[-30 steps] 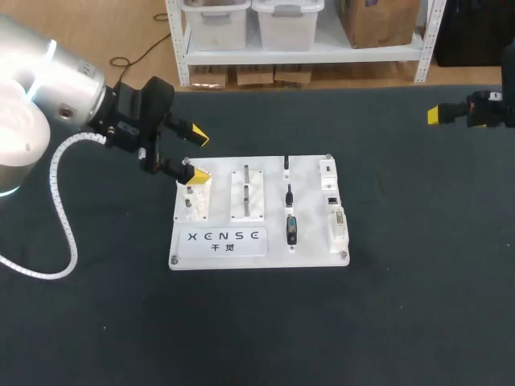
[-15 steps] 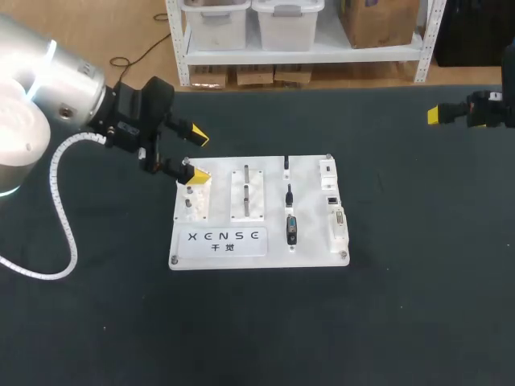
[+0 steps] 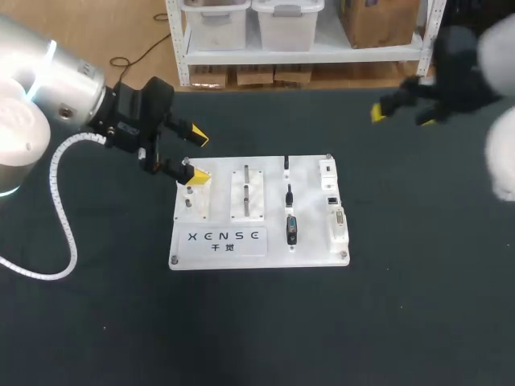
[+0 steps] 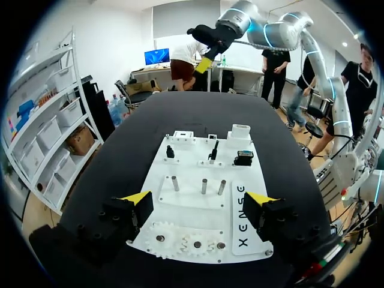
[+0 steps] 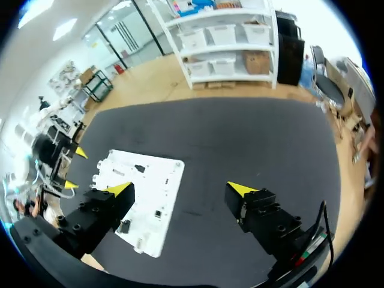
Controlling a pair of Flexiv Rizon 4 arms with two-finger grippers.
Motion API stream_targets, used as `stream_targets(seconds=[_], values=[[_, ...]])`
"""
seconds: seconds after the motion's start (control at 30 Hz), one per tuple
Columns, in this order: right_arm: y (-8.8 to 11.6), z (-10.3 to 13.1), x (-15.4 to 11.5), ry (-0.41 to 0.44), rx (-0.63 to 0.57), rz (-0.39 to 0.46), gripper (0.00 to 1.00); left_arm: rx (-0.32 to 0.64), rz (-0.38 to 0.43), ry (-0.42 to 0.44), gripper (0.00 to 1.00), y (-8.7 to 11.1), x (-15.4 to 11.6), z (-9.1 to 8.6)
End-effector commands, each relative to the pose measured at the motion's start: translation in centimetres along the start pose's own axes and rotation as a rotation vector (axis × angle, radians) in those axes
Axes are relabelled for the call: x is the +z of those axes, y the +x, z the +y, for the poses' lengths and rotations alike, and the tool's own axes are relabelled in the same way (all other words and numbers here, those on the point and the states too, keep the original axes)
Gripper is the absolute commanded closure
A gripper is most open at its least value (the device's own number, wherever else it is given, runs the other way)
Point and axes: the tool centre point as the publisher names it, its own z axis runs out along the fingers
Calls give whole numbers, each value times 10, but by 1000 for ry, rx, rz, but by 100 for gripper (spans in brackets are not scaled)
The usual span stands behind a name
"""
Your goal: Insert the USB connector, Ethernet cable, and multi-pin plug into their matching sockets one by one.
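A white board lies mid-table. In a column stand the small USB connector, the Ethernet cable plug and the wider black multi-pin plug. Their sockets line the board's right edge. My left gripper hangs open over the board's far-left corner, holding nothing. In its wrist view the left gripper faces the USB connector, Ethernet plug and multi-pin plug. My right gripper is open and empty, off the board's far right. The right gripper sees the board ahead.
Metal pegs and white gears occupy the board's left part, under my left gripper. A printed label covers the front-left of the board. Dark table surrounds the board on all sides.
My right arm has swung in from the right edge toward the board, its gripper now further left over the far table. The left arm and the plugs have not moved.
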Motion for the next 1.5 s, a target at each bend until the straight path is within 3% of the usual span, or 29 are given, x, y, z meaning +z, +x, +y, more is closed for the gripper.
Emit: stream_targets(seconds=[0.03,0.3,0.6,1.2,1.3,1.5], values=[[9,33,44,311,86,45,0,3,-4,0,0,1,1,1],[27,59,77,441,199,61,0,3,-4,0,0,1,1,1],[36,81,104,501,169,101,0,3,-4,0,0,1,1,1],[21,95,150,490,108,171,0,3,-4,0,0,1,1,1],[19,96,151,451,110,154,0,3,-4,0,0,1,1,1],[19,96,151,451,110,154,0,3,-4,0,0,1,1,1]])
